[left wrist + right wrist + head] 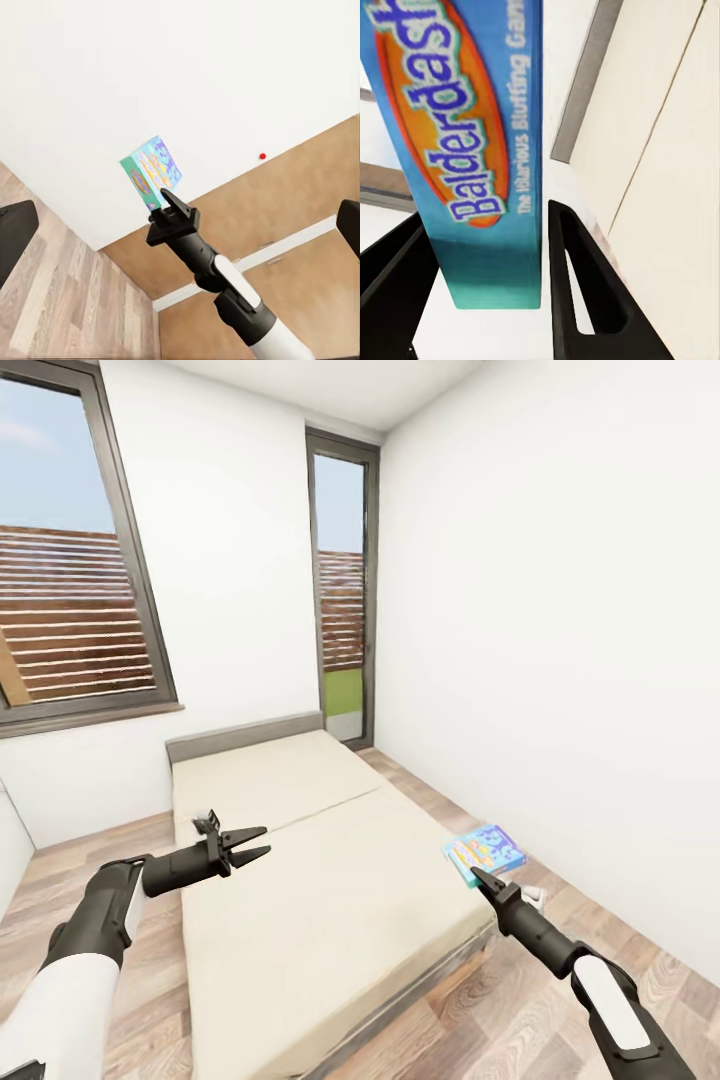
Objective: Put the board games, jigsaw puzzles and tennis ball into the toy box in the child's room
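Past the bed's right edge, the right gripper holds a board game clamped between its fingers, lifted over the wood floor. The left gripper hovers above the mattress near its left edge, jaws spread and empty.

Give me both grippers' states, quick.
Left gripper: open, holding nothing, above the beige bed.
Right gripper: shut on the flat blue-green Balderdash game box.

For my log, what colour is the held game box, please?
Blue-teal board game with an orange oval; right wrist view.
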Available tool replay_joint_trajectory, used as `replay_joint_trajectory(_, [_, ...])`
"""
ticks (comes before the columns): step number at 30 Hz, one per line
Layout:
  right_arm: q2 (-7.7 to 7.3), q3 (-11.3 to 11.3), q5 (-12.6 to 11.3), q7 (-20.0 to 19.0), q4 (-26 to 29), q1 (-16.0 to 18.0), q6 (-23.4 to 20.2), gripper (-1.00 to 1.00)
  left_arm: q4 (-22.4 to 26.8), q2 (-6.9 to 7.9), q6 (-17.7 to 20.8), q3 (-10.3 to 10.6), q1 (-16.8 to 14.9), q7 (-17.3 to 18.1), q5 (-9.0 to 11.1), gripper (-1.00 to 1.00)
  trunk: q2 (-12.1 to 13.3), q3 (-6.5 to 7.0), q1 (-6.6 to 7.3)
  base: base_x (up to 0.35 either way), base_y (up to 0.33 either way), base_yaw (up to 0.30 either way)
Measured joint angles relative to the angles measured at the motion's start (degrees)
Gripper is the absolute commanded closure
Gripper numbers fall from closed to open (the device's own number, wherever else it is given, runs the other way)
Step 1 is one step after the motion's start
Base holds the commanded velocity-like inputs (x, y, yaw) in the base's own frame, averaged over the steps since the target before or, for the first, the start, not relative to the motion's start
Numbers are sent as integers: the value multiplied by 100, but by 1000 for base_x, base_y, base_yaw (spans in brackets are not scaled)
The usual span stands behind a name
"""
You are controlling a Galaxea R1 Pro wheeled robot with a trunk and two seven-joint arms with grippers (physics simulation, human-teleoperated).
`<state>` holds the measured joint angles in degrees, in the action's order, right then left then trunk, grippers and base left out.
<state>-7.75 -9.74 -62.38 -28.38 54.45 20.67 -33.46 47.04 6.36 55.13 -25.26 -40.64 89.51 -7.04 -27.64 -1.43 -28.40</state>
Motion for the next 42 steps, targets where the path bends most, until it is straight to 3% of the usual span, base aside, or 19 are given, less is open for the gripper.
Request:
replay_joint_trajectory(12, [0, 0, 35, -138, -50, 1, 25, 100, 2, 0, -1, 9, -4, 0, 0, -100, 473, 235, 263, 0, 0, -277])
replay_joint_trajectory(42, [-2, -8, 36, -139, -63, 3, 48, 100, 2, -2, -1, 7, -4, 0, 0, -100, 477, 380, 264, 0, 0, -267])
